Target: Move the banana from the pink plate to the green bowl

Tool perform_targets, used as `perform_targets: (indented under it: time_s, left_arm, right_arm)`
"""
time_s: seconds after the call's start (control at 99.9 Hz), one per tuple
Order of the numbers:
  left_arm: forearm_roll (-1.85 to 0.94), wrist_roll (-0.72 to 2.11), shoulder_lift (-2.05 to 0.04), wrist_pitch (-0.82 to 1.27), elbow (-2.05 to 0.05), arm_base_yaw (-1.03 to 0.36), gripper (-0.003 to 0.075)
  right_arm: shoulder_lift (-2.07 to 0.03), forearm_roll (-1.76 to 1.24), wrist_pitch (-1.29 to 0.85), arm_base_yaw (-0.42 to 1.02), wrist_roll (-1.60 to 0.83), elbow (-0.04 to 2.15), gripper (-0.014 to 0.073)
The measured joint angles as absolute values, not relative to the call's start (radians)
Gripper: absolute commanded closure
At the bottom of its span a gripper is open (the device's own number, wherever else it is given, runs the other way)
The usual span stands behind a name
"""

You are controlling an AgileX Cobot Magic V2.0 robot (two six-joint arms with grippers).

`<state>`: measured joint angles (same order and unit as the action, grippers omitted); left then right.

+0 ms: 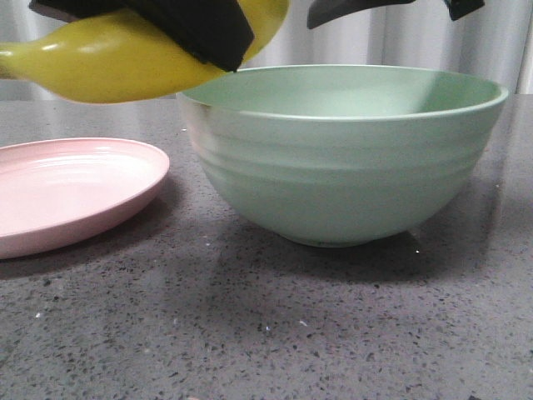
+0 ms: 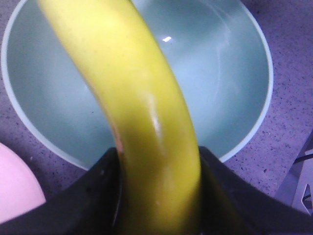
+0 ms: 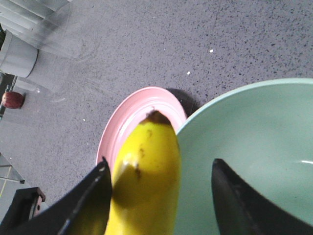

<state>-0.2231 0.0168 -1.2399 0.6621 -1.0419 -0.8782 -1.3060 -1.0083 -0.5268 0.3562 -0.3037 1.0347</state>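
The yellow banana (image 1: 108, 62) hangs in the air over the left rim of the green bowl (image 1: 341, 167), its dark tip toward the pink plate (image 1: 67, 192). My left gripper (image 1: 200, 33) is shut on the banana (image 2: 122, 73); in the left wrist view both black fingers of the gripper (image 2: 159, 161) press its sides above the bowl (image 2: 225, 73). My right gripper (image 1: 383, 8) is high over the bowl. In the right wrist view that gripper (image 3: 160, 164) is open; the banana (image 3: 146, 171) shows between its fingers, close to one, apart from the other. The plate (image 3: 122, 122) holds nothing.
The bowl and plate stand side by side on a dark grey speckled table (image 1: 250, 333). A pale curtain (image 1: 366, 42) hangs behind. In the right wrist view a grey cylinder (image 3: 17, 54) and a small red object (image 3: 12, 99) sit beyond the table.
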Motion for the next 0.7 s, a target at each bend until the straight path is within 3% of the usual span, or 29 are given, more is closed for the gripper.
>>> perform_targets:
  time_s: [0.7]
  left_arm:
    - [-0.225,0.017,-1.240,0.662,-1.042,-0.878,0.0523]
  right_arm:
    - [-1.345,-1.062,-0.529,0.381,-0.369,1.044,0.0218]
